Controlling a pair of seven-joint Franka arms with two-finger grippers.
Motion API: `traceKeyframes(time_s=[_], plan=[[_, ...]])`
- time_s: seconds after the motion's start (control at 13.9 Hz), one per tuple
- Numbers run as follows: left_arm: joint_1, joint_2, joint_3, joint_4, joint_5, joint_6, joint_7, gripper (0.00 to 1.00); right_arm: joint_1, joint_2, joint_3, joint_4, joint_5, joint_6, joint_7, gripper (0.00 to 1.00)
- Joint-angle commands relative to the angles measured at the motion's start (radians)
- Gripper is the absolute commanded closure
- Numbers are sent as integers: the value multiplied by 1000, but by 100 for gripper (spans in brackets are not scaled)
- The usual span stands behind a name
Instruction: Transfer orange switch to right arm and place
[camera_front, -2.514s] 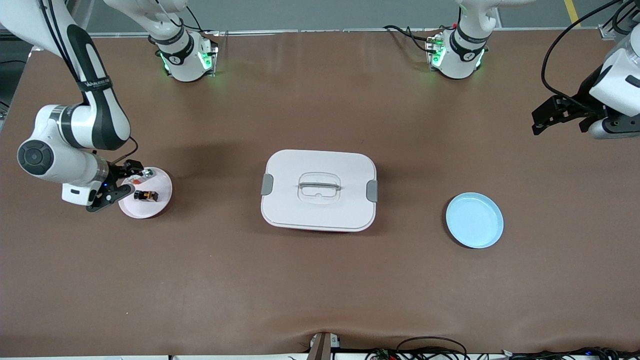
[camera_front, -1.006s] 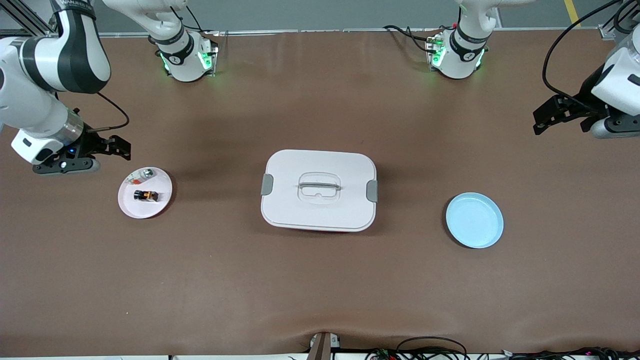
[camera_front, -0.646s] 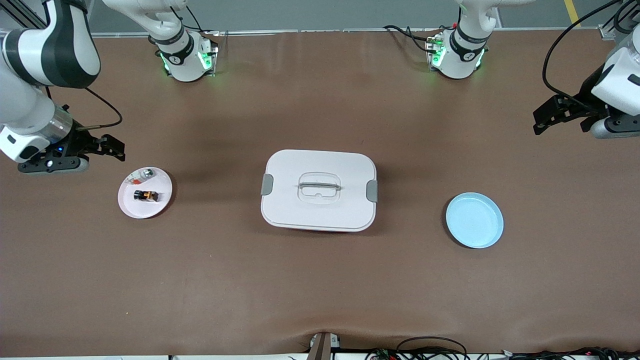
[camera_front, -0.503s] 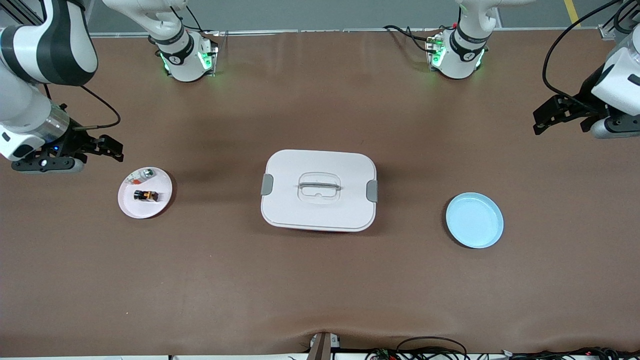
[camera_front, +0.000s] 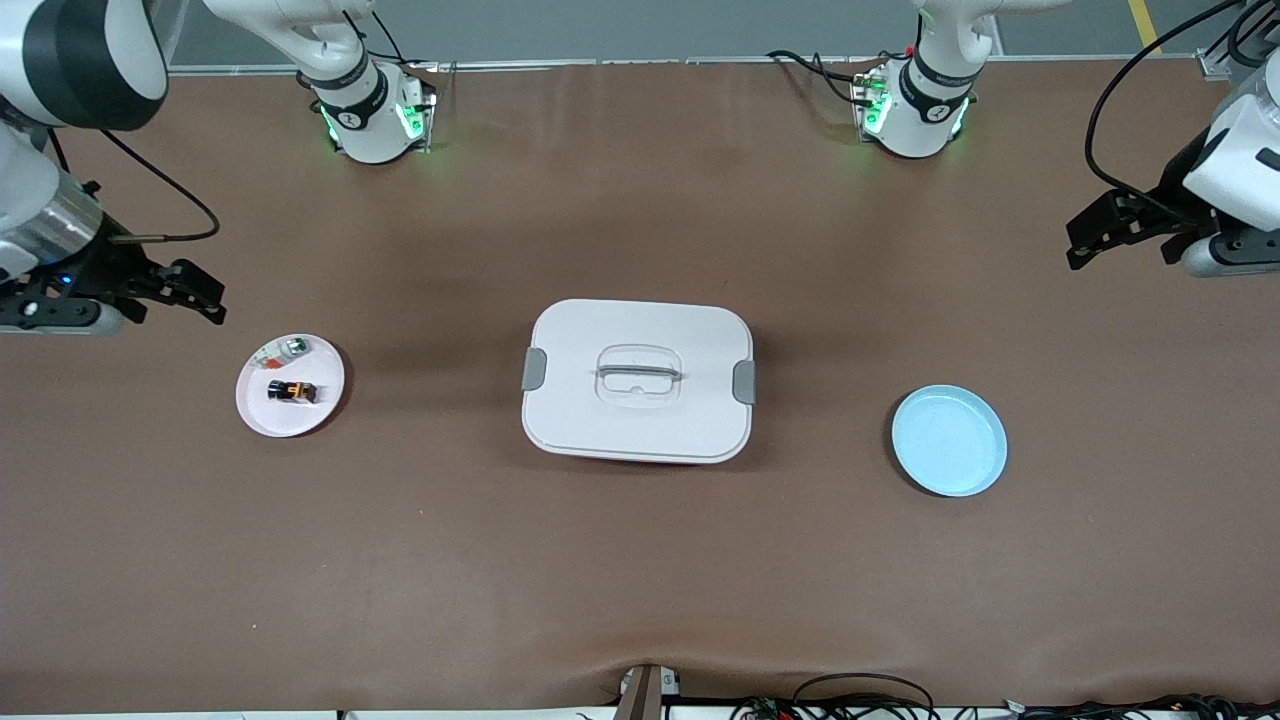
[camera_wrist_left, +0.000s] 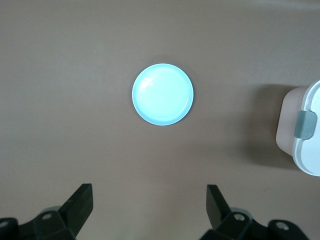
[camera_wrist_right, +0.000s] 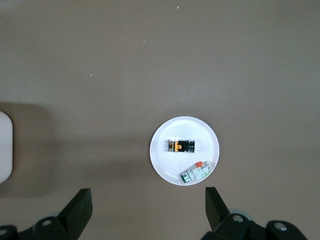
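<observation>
The orange switch (camera_front: 291, 391), a tiny black block with an orange band, lies on the pink plate (camera_front: 262, 416) toward the right arm's end of the table. It shows in the right wrist view (camera_wrist_right: 182, 146) on that plate (camera_wrist_right: 165, 135). My right gripper (camera_front: 195, 288) is open and empty, up above the table beside the plate. My left gripper (camera_front: 1085, 237) is open and empty, up over the left arm's end of the table. In the wrist views each gripper's fingers (camera_wrist_left: 80, 202) (camera_wrist_right: 80, 205) stand wide apart with nothing between them.
A small silver-and-red piece (camera_front: 284, 348) also lies on the pink plate. A white lidded box (camera_front: 638, 380) with grey latches stands mid-table. An empty light blue plate (camera_front: 948, 440) lies toward the left arm's end, nearer the front camera than the left gripper.
My right gripper has risen off the pink plate and drawn away toward its table end, leaving the orange switch on the plate. The left arm has barely moved.
</observation>
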Motion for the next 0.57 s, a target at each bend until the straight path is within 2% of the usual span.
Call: traceKeyframes(time_s=[0.0,0.5], plan=[[3,-22,6,-2,-17,-4,27,0,1,1,-4,62,13,-23,16,0],[3,-21,6,7,-19,-6,27,0,-4,14,-10,134,46,-28,13,0]])
